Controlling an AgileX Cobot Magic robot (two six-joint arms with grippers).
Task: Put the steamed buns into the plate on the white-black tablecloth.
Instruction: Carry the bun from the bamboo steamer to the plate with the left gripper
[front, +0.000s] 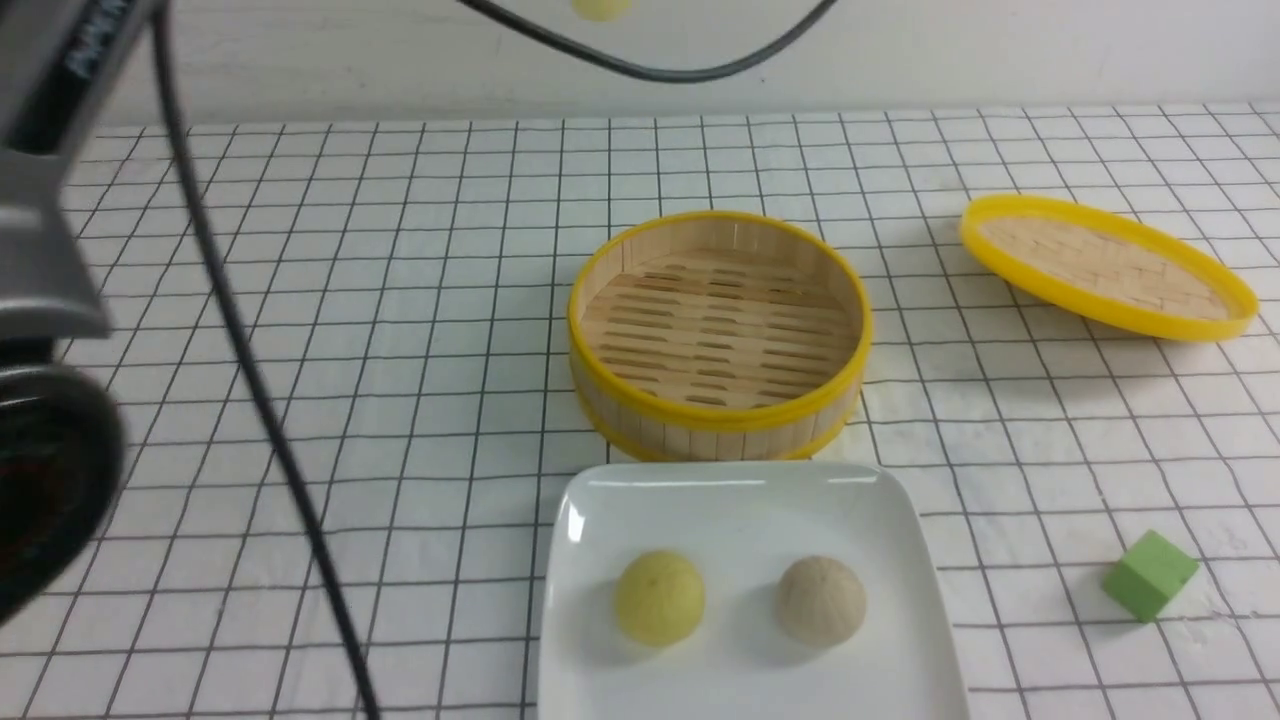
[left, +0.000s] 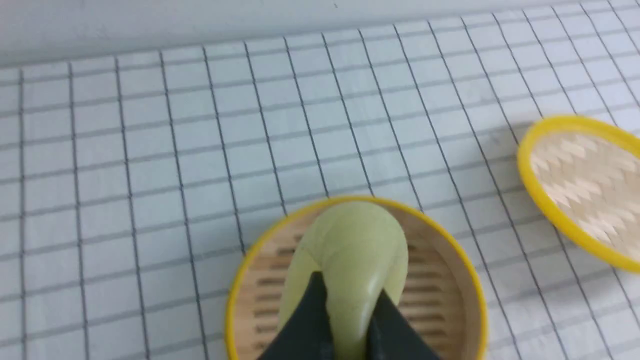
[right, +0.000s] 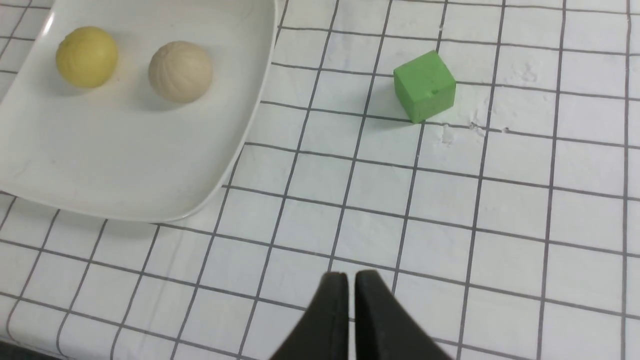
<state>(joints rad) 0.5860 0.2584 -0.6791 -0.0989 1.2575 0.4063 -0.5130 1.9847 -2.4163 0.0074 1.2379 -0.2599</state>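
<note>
The white plate (front: 740, 500) lies near the front edge of the white-black tablecloth (front: 400, 300). Two steamed buns rest on it, a pale yellow bun (front: 659, 597) and a beige bun (front: 821, 600). My left gripper (left: 350, 287) is shut on a third pale yellow bun (left: 357, 240), squeezed between the dark fingers, high above the bamboo steamer basket (left: 465, 280). In the front view only that bun's underside (front: 600, 8) shows at the top edge. My right gripper (right: 351, 276) is shut and holds nothing, hovering over bare cloth beside the plate (right: 125, 165).
The steamer basket (front: 720, 418) stands just behind the plate, with nothing in it. Its yellow-rimmed lid (front: 1105, 265) lies at the back right. A green cube (front: 1150, 574) sits right of the plate. The left arm (front: 50, 300) and its black cable (front: 250, 380) fill the left side.
</note>
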